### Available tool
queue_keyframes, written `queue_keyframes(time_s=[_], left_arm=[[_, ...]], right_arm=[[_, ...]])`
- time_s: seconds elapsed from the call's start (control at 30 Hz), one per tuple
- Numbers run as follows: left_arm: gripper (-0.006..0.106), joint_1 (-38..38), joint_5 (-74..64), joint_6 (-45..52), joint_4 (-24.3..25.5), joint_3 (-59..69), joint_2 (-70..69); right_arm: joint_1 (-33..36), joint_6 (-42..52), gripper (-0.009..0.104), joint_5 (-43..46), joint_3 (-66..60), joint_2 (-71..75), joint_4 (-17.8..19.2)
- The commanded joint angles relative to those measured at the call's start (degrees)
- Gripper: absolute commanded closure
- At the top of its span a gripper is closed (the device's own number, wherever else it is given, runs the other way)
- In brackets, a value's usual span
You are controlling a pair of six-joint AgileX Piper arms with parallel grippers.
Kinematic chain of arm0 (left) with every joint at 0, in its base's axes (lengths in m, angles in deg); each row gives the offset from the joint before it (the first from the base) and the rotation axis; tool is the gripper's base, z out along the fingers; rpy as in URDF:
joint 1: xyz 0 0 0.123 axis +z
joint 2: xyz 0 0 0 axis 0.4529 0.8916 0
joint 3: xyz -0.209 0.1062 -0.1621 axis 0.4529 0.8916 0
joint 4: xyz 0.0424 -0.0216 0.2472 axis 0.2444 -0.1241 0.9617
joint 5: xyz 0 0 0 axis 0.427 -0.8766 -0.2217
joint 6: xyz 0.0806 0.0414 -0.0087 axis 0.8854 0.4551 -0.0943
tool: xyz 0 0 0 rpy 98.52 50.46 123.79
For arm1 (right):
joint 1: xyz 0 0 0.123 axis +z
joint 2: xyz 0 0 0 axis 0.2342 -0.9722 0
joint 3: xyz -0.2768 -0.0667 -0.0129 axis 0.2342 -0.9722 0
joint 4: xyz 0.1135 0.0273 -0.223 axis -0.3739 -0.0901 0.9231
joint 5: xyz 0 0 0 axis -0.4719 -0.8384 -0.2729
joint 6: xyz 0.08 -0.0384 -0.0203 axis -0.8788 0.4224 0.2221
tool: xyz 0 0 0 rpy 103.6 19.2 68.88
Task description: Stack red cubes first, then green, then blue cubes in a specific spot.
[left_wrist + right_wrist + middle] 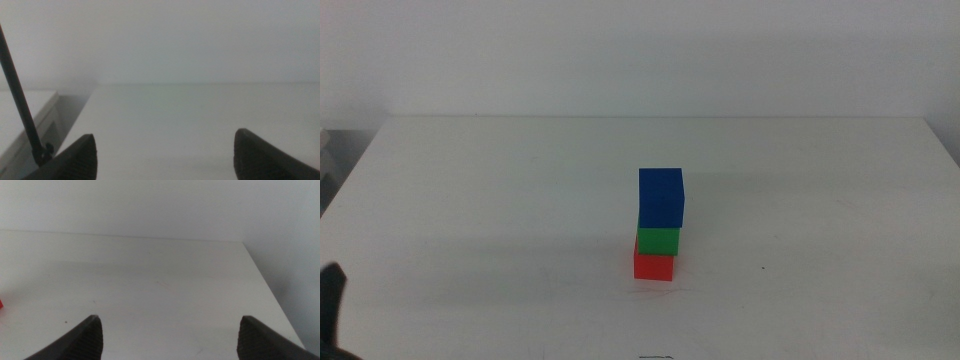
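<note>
A: What is in the middle view?
B: A tower on the table [470, 200]: red cube [653, 266] at the bottom, green cube [658, 240] on it, blue cube [661, 198] on top.
A: The left wrist view?
B: The left gripper [165, 155] is moving high up, jaws wide apart, holding nothing.
A: The right wrist view?
B: The right gripper [167, 335] too, jaws apart.

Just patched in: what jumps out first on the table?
A three-cube tower stands near the table's centre: red cube at the bottom, green cube on it, blue cube on top, sitting slightly skewed. Both grippers are away from it with jaws open, the left gripper and right gripper holding nothing.
</note>
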Motion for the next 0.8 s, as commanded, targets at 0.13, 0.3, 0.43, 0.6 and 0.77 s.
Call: queue_keyframes(time_s=[0.13,0.3,0.43,0.6,0.77], left_arm=[[0.007,-0.05,8.77,-0.51,-0.97,5.26,-0.32],[0.007,-0.05,8.68,-0.51,-0.91,9.71,-5.04],[0.007,-0.05,6.52,-0.51,-0.91,10.47,-10.43],[0.007,-0.05,9.28,-0.51,-0.91,10.47,-10.72],[0.007,-0.05,9.36,-0.51,-0.91,10.47,-10.60]], right_arm=[[-0.38,0.28,0.013,4.88,-4.56,3.62,1.46],[-0.38,0.28,0.013,4.98,-6.29,3.70,4.08],[-0.38,0.28,0.013,4.59,-6.78,3.70,4.19],[-0.38,0.28,0.013,4.74,-6.78,3.70,4.19],[-0.38,0.28,0.013,4.59,-6.78,3.70,4.19]])
